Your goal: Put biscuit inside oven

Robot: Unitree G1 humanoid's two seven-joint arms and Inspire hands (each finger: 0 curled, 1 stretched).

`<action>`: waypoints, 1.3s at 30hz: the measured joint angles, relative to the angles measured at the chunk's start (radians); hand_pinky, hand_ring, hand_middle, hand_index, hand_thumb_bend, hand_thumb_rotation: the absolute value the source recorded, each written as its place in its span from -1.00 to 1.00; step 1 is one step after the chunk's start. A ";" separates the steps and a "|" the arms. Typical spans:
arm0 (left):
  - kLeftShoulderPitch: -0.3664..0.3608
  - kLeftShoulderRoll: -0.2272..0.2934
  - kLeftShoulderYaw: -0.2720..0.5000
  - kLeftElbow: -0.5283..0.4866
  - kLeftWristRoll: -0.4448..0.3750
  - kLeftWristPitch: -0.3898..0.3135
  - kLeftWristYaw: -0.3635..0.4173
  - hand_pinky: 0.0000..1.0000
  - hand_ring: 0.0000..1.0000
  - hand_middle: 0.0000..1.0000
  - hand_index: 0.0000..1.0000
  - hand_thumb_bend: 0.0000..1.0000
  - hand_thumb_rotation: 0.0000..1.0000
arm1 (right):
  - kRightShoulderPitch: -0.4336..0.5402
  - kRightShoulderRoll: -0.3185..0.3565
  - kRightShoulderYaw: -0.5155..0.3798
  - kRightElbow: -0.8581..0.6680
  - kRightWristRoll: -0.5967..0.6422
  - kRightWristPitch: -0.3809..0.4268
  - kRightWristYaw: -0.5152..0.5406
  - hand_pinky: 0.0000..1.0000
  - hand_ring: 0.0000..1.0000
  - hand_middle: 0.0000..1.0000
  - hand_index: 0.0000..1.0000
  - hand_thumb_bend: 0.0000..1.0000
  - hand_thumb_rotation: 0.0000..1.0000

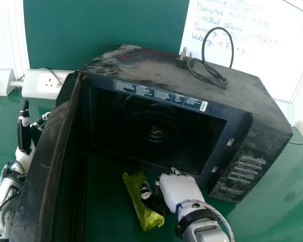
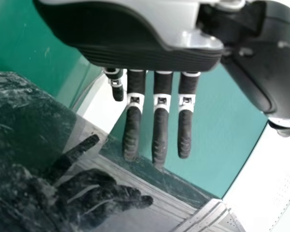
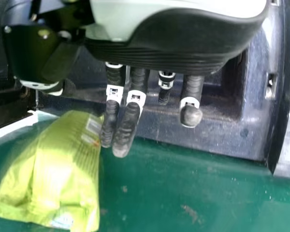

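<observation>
1. On the green table (image 1: 103, 196), before the mouth of the black oven (image 1: 141, 63), the yellow-green biscuit packet (image 1: 133, 189) is laid; it is not placed inside.
2. Beside the packet, the right hand (image 1: 182, 189) is held low at the oven's front, its fingers extended downward, one bent more than the rest. The packet is partly covered by the thumb in the head view; whether it is touched cannot be told, but no grip is formed on it.
3. The oven door (image 1: 45, 166) is swung open at the robot's left.
4. Beyond that door, the left hand (image 1: 24, 138) is held open and empty, its fingers straight; a hand is mirrored in a dark, scuffed surface in the left wrist view.
5. On the oven's top, a black cord (image 1: 232, 50) is looped beside its plug (image 1: 183, 60).
</observation>
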 measured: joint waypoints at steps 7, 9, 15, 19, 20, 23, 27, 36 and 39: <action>0.000 0.002 0.000 0.000 0.000 0.001 -0.004 -0.52 -0.36 -0.19 -0.02 0.04 -0.84 | 0.000 0.007 0.000 -0.002 0.000 -0.003 -0.003 -0.91 -0.75 -0.53 -0.02 0.03 -0.76; 0.000 0.002 0.000 0.000 0.000 0.001 -0.004 -0.52 -0.36 -0.19 -0.02 0.04 -0.84 | 0.000 0.013 0.000 -0.004 0.002 -0.002 -0.024 -0.90 -0.74 -0.52 -0.02 0.02 -0.76; 0.000 0.002 0.000 0.002 0.000 0.001 -0.013 -0.51 -0.36 -0.19 -0.02 0.04 -0.84 | -0.015 0.031 -0.013 -0.043 0.002 0.000 -0.057 -0.89 -0.73 -0.49 -0.04 0.02 -0.76; 0.000 0.002 0.001 0.003 0.000 0.001 -0.014 -0.51 -0.36 -0.19 -0.02 0.04 -0.84 | -0.042 0.043 -0.045 -0.077 0.022 0.006 -0.033 -0.88 -0.72 -0.49 -0.04 0.01 -0.77; 0.000 0.002 0.001 0.003 0.000 0.001 -0.014 -0.51 -0.36 -0.19 -0.02 0.04 -0.84 | -0.051 0.044 -0.054 -0.084 0.028 0.007 -0.026 -0.88 -0.73 -0.51 -0.04 0.01 -0.77; 0.000 0.002 0.002 0.003 0.000 0.001 -0.015 -0.51 -0.35 -0.18 -0.02 0.04 -0.84 | -0.063 0.043 -0.070 -0.112 0.044 0.005 0.000 -0.90 -0.75 -0.54 -0.05 0.01 -0.77; 0.000 0.002 0.002 0.003 0.000 0.001 -0.015 -0.51 -0.36 -0.19 -0.02 0.04 -0.84 | -0.065 0.050 -0.075 -0.137 0.051 -0.001 0.020 -0.90 -0.75 -0.53 -0.04 0.02 -0.76; 0.000 0.002 0.002 0.001 0.000 0.001 -0.012 -0.51 -0.36 -0.19 -0.02 0.04 -0.84 | -0.028 0.059 -0.021 -0.093 -0.006 -0.020 0.102 -0.47 -0.24 -0.02 0.49 0.69 -0.12; 0.000 0.002 0.002 0.001 0.000 0.001 -0.012 -0.51 -0.36 -0.19 -0.02 0.04 -0.84 | -0.013 0.057 0.007 -0.071 -0.049 -0.042 0.118 -0.23 0.03 0.22 0.54 0.76 0.01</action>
